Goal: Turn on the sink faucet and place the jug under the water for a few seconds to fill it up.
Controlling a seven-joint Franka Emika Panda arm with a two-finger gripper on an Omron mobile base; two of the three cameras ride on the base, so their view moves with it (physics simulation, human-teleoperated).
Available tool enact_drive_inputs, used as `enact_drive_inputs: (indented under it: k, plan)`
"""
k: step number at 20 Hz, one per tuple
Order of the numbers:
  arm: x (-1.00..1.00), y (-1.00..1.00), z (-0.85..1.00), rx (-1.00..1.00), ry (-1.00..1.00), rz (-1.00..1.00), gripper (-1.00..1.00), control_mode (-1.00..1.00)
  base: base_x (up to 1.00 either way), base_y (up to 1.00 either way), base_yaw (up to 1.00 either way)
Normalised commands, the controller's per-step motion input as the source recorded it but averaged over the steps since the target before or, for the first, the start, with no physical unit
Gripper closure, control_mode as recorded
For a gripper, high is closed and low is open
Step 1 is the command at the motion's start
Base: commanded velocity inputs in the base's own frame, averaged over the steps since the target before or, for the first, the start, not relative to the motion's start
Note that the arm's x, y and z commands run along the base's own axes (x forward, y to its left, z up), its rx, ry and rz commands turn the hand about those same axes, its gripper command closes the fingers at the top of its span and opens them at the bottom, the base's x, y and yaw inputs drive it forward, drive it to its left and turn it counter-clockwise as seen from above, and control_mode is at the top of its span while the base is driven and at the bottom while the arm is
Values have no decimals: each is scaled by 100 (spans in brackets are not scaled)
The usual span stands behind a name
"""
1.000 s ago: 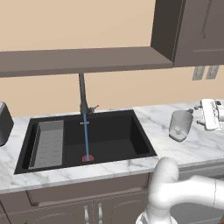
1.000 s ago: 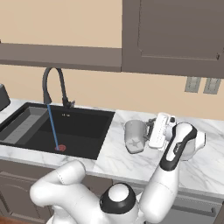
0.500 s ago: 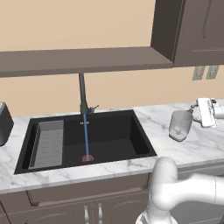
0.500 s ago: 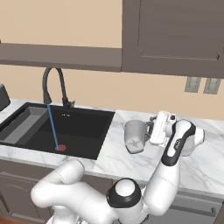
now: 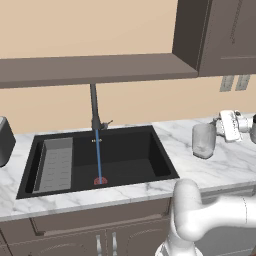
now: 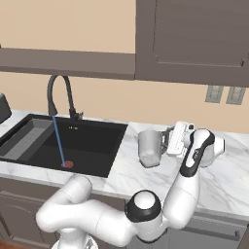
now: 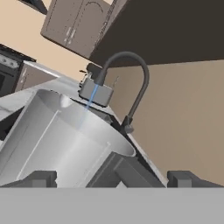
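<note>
Stretching across the kitchen, the marble counter (image 5: pixel 165 137) is carrying the black sink (image 5: pixel 125 155), where the sink faucet (image 6: pixel 61 97) is pouring a thin blue stream of water (image 5: pixel 98 155) onto the red drain (image 5: pixel 100 180). Standing on the counter right of the basin, the jug (image 6: pixel 150 148) is sitting between the wide-spread fingers of the gripper (image 6: pixel 171 140), not yet clamped.

Matte-black sink (image 5: pixel 165 162), red drain (image 5: pixel 100 180), blue water (image 5: pixel 98 155), translucent pale-grey jug (image 5: pixel 203 140), white-veined marble counter (image 5: pixel 230 162)
</note>
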Motion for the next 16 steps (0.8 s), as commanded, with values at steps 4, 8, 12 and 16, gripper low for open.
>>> enact_drive_inputs:
  k: [4,8,12,16]
  plan:
    - [6,-20,-12,0,0,0,-100,-100,0,0,0]
    - [0,-22,-13,0,0,0,-100,-100,0,0,0]
    - [0,-11,-4,0,-1,0,-100,-100,0,0,0]
    - [0,-2,2,-1,-4,0,-100,-100,0,0,0]
